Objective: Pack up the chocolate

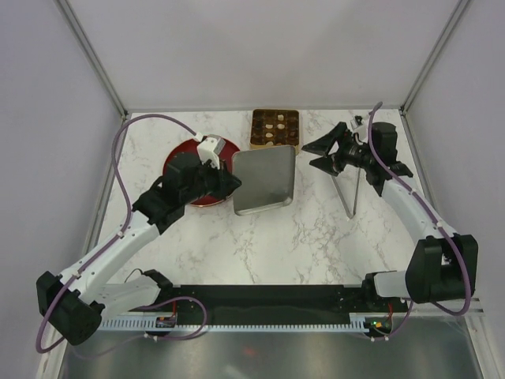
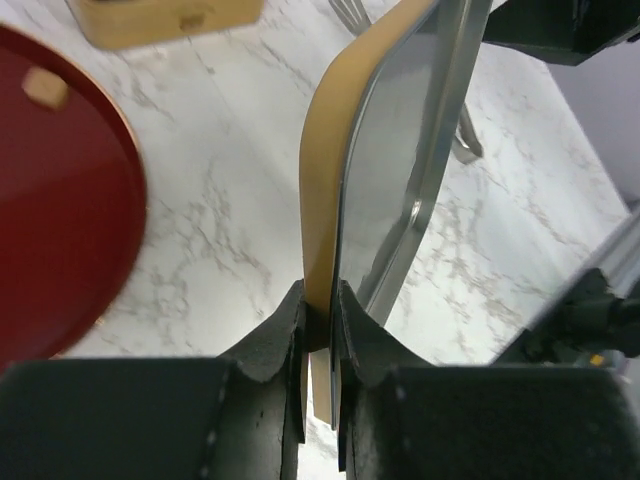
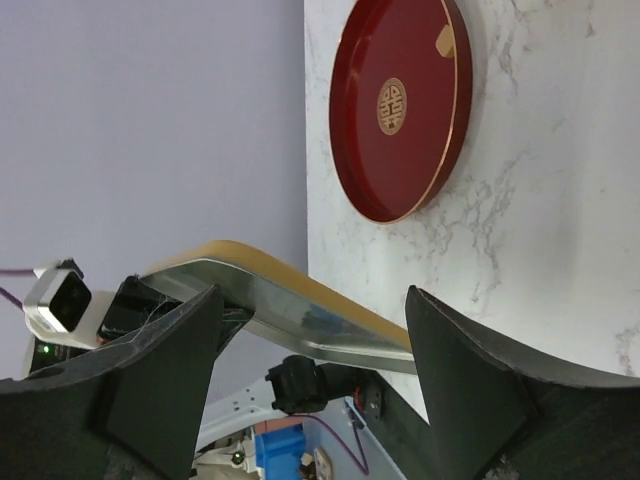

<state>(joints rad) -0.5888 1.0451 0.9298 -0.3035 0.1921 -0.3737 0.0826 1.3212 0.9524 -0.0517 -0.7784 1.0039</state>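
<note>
Chocolate [image 1: 269, 125]: pieces sat in the compartments of the gold tin [image 1: 252, 130] at the far side of the table [image 1: 316, 229]. One pale piece [image 3: 445, 40] lay on the red dish [image 3: 400, 170], near its rim.

Progress (judged): filling nearly finished. Left to do: the last piece, then closing the tin.

Lid [image 1: 264, 180], gold outside and silvery inside, was held tilted above the table between dish and tin. Left pincer [image 2: 320, 310] was clamped tight on its edge. Right pincer [image 3: 315, 305] stood wide apart with nothing in it, pointing towards the lid. Metal tongs [image 1: 353, 197] lay on the table beside the right arm.

Writing: no brand or label readable. The dish's gold emblem [image 3: 392, 106] was an ornamental character only.
</note>
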